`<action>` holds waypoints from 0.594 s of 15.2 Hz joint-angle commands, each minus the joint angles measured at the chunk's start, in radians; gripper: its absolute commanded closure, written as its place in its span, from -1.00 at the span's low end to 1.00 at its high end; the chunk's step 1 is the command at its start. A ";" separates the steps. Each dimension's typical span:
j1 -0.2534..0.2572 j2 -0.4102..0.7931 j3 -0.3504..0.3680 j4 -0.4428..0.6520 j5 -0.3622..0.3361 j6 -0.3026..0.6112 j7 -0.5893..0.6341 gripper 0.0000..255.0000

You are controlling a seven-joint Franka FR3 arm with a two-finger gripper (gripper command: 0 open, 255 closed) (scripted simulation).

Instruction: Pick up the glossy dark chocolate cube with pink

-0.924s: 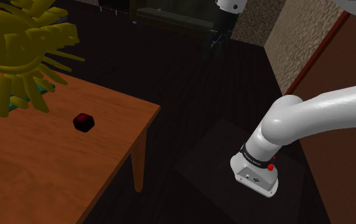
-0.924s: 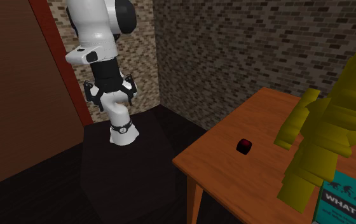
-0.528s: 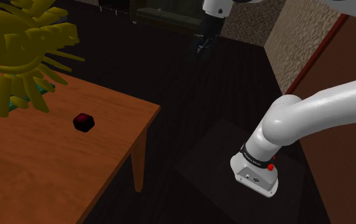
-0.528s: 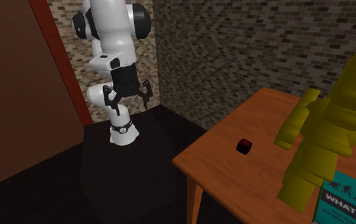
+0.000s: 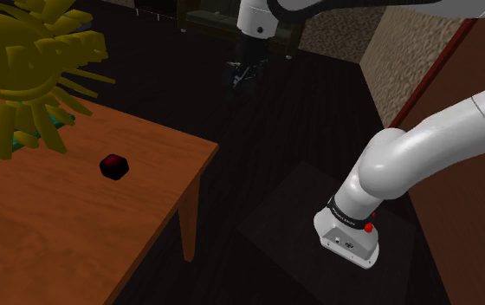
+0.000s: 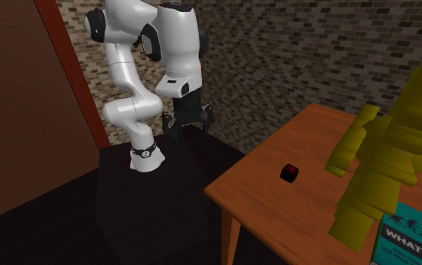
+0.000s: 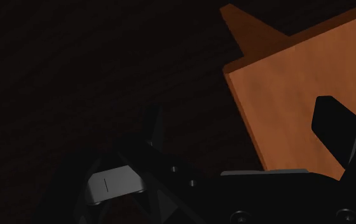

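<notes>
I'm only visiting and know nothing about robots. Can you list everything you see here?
Small glossy dark cube with a reddish face: one, on the table near its edge.
Orange-brown wooden table: one, at the shoulder view's left.
Yellow sun-shaped ornament: one, on the table.
Teal printed book: one, by the ornament.
Brick wall: grey-brown, behind the table.
Dark box stand: one, under the arm.
White robot arm: one.
Black gripper: one, open, over dark floor.

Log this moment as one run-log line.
gripper: open, above floor off table corner | dark cube: resting on table, not held | grasp: not yet done
</notes>
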 commanded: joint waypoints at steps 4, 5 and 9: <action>0.021 0.140 0.089 0.071 -0.003 0.070 0.092 -1.00; 0.024 0.170 0.107 0.088 -0.007 0.083 0.112 -1.00; 0.038 0.298 0.174 0.170 -0.041 0.124 0.196 -1.00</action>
